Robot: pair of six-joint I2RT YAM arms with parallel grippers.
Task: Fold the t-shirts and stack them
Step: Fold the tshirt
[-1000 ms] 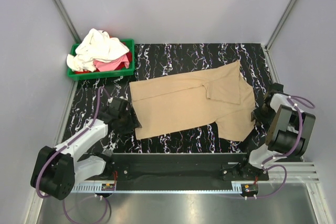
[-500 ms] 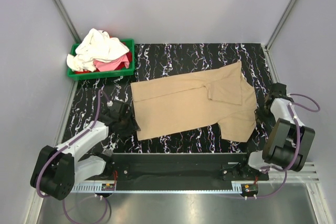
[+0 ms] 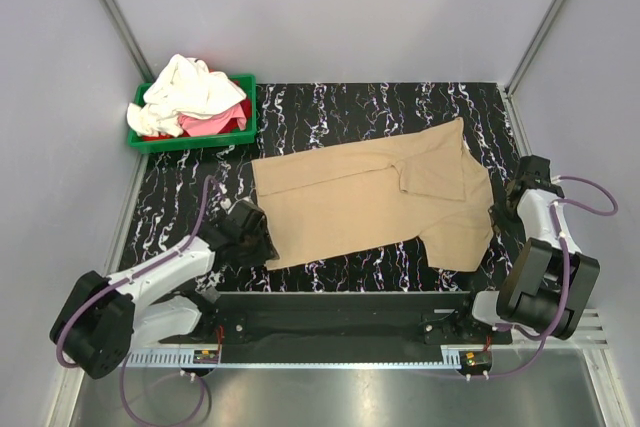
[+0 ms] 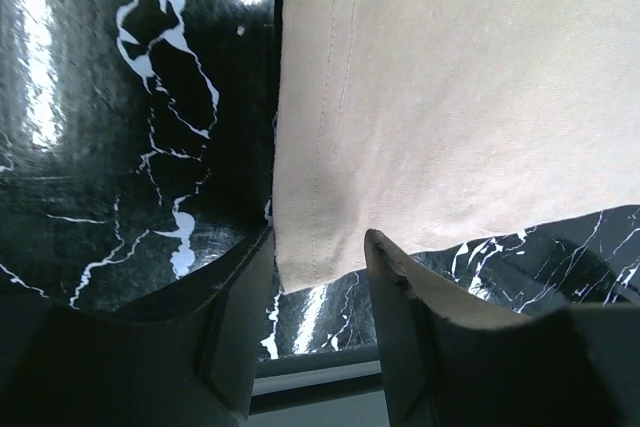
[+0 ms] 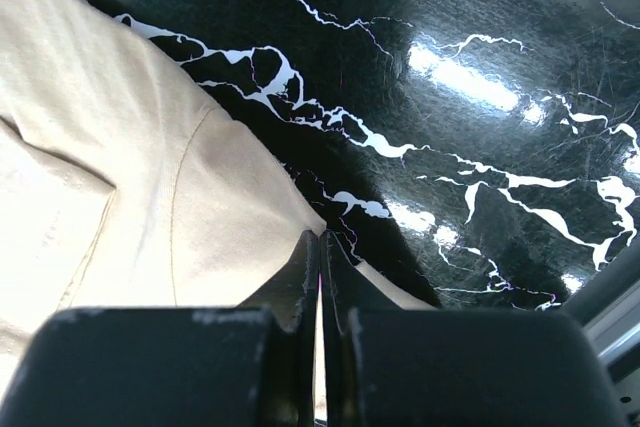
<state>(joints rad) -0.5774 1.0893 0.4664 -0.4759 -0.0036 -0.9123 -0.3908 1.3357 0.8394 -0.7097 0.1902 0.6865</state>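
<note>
Fingers (image 4: 235, 332) of the left gripper (image 4: 320, 247) are held apart, and the near-left corner of the tan t-shirt (image 3: 370, 197) is seen lying between them, its stitched hem running up past the left finger. Whether the pads touch the cloth cannot be told. At the right gripper (image 5: 320, 242) the fingers are pressed flat together on the shirt's right edge, with tan fabric seen on both sides of the tips. The tan t-shirt is spread flat across the middle of the black marbled table (image 3: 340, 107), its hem end turned toward the left arm and one sleeve folded over the body. At the table's far left corner a green bin (image 3: 190, 142) is set, close to the tan shirt. The cream-white t-shirt (image 3: 190, 87) is heaped in it, crumpled, with the pink-red t-shirt (image 3: 212, 125) bunched beneath it.
</note>
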